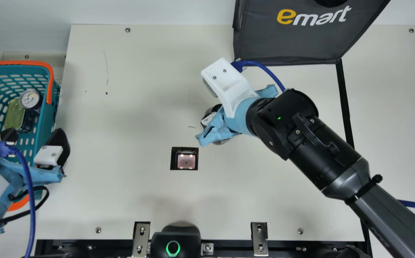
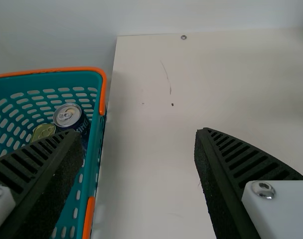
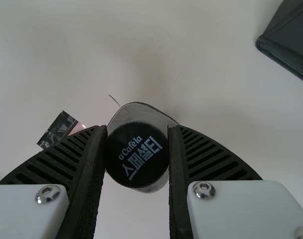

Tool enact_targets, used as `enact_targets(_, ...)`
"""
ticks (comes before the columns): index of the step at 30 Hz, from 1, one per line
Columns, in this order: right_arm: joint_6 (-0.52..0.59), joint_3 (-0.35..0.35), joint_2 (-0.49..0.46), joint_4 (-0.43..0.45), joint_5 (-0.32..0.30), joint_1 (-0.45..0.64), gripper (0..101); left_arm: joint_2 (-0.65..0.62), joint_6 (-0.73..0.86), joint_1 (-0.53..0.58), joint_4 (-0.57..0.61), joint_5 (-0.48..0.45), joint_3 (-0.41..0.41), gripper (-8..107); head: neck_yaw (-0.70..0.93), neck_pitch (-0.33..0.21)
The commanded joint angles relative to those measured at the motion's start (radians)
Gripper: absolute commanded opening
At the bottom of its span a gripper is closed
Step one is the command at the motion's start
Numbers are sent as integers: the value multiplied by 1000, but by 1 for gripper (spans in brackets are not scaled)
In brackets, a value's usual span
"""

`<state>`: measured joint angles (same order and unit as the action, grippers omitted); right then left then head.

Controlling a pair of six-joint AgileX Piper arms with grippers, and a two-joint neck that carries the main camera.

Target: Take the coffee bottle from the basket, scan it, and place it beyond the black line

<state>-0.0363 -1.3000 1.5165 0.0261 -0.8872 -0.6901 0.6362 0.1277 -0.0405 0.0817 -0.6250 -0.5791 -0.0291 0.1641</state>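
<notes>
Two metal brackets (image 1: 141,238): fixed along the near edge of the cream desk (image 1: 135,200), one on either side of a black device with a glowing green ring (image 1: 173,247).

Left pincer (image 1: 34,138): released, its ribbed fingers wide apart and nothing between them. It straddles the basket's right wall, one finger over the inside, the other over the desk, well apart from the coffee bottle.

Scanner (image 1: 186,162): a small lit window set in the desk near the middle, with a black surround.

Coffee bottle (image 3: 136,154): farther from the near edge than the scanner and to its right, short of the black line. Its round black cap faces the right wrist camera, with the wider, greyish body behind. Whether its base touches the desk, I cannot tell.

Right pincer (image 1: 210,118): grasping the coffee bottle, one finger pressed to each side of the cap, so the cap sits directly between the fingertips.

Basket (image 1: 53,102): teal with orange handles, at the far left, holding a dark can (image 1: 29,99) and a green-gold tin (image 1: 14,114) side by side.

Black line (image 1: 345,104): runs down the right part of the desk, passing beneath the right arm.

Dark grey bag (image 1: 286,41): at the far side, right of centre, its lower corner meeting the black line.
</notes>
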Motion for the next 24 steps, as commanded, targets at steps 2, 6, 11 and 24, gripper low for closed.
enact_targets(2,0,-1,1,-4,-7,-2,0,0,0,0,0,0,0,90,2,-26)
enact_targets(6,0,-6,2,-4,-9,-5,0,0,0,0,0,0,0,90,-45,-26)
enact_targets(11,-1,-16,2,-2,-14,-8,0,0,0,0,0,0,0,90,-162,-26)
enact_targets(24,5,-74,7,23,-33,-5,0,0,0,0,0,0,0,90,-347,-26)
